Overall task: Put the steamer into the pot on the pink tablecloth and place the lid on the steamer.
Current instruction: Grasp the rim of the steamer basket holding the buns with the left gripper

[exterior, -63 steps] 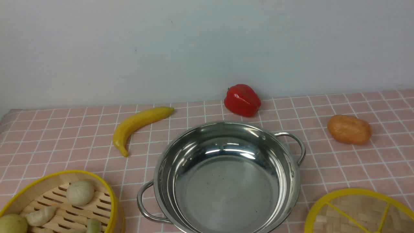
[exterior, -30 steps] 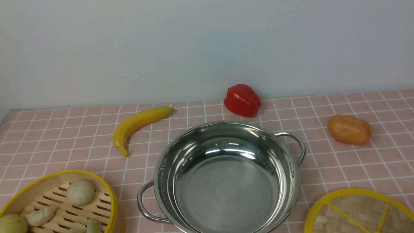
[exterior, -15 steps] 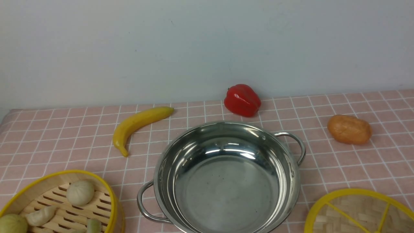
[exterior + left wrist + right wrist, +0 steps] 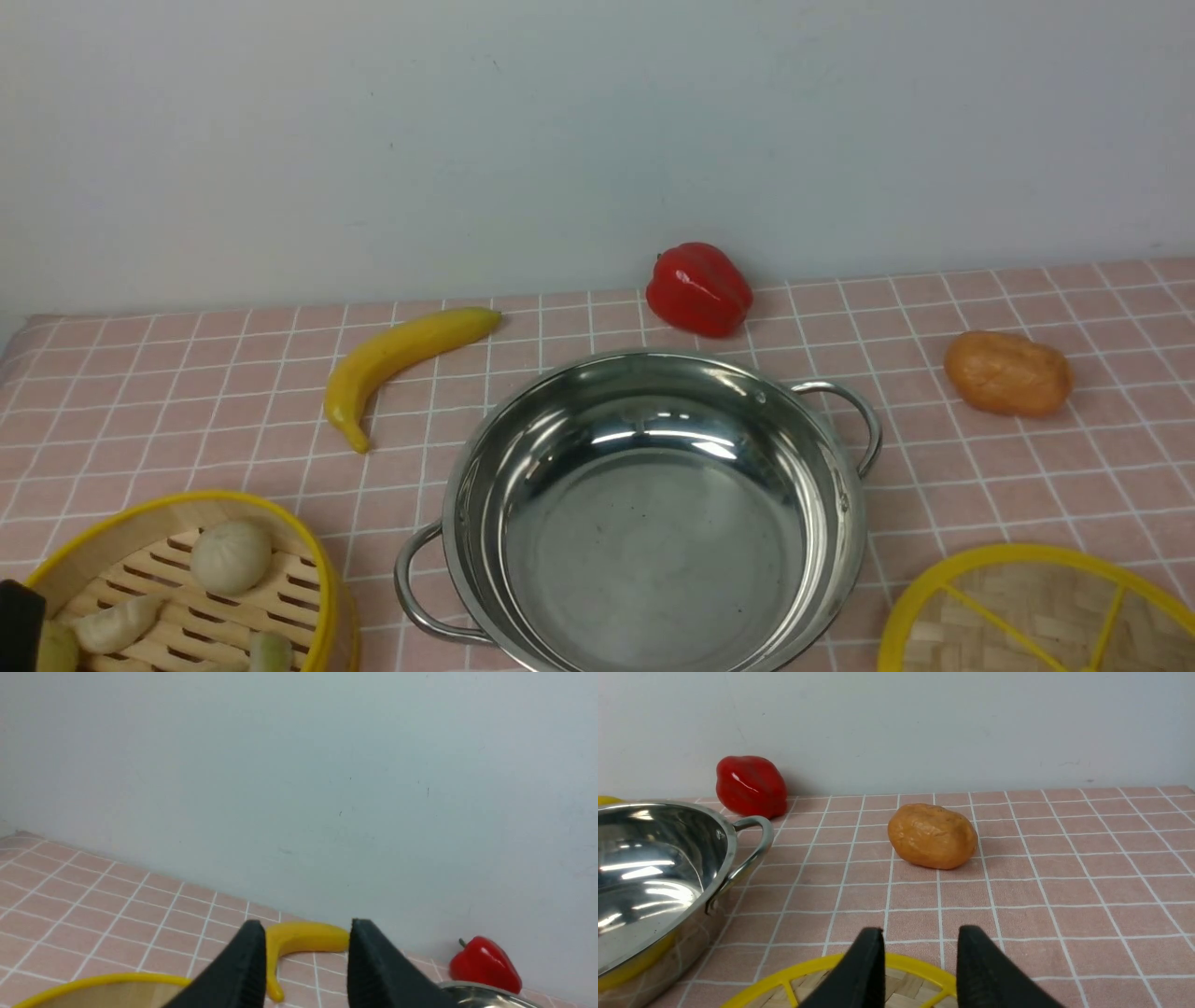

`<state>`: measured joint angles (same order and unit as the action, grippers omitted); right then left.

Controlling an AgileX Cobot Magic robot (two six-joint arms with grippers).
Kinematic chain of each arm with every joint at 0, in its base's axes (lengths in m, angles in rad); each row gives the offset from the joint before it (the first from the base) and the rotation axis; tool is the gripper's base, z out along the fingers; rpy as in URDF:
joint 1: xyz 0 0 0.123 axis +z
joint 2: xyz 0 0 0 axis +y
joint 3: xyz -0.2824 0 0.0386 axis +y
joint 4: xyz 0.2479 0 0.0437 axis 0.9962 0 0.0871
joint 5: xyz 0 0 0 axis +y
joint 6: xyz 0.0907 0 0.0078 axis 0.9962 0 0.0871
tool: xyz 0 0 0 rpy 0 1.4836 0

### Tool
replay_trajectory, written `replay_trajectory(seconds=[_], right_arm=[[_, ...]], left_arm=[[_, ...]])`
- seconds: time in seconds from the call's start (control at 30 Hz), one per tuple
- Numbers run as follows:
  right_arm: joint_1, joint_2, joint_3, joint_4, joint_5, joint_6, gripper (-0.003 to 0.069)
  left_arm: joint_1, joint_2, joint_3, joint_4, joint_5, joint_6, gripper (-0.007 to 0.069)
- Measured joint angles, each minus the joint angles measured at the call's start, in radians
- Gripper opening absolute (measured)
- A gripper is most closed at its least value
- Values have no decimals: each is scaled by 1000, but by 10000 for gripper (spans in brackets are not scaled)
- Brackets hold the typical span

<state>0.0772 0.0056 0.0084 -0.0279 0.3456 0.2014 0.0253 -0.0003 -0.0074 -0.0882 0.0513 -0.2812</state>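
Observation:
The steamer (image 4: 177, 583), a bamboo basket with yellow rims holding pale buns and dumplings, stands at the front left of the pink tablecloth (image 4: 187, 392). One black finger (image 4: 19, 623) of my left arm shows at its near-left edge. In the left wrist view my left gripper (image 4: 306, 924) is open and empty above the steamer's rim (image 4: 103, 981). The shiny pot (image 4: 845, 485) stands empty in the middle. The lid (image 4: 1036, 616) lies flat at the front right. My right gripper (image 4: 920, 931) hangs open high above the table, on the near side of the lid's far rim (image 4: 812, 966), holding nothing.
A yellow banana (image 4: 397, 359) lies behind the steamer, left of the pot. A red pepper (image 4: 700, 289) sits by the back wall behind the pot. An orange-brown potato (image 4: 1008, 373) rests to the pot's right, beyond the lid.
A black finger of my left gripper has come into the front view at the lower left, covering the steamer's nearest bun. Pot, lid and food have not moved.

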Motion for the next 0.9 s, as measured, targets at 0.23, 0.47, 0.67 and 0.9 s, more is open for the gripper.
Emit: replay_trajectory(seconds=[0.23, 0.47, 0.67, 0.9], right_arm=[[0, 0, 0, 0, 0, 0, 240], [0, 0, 0, 0, 0, 0, 240], [0, 0, 0, 0, 0, 0, 240], [0, 0, 0, 0, 0, 1, 240]], left_arm=[[0, 155, -167, -26, 177, -5, 243], [0, 608, -524, -65, 713, 299, 243], [0, 884, -686, -172, 984, 646, 243], [0, 1228, -769, -264, 968, 752, 243]])
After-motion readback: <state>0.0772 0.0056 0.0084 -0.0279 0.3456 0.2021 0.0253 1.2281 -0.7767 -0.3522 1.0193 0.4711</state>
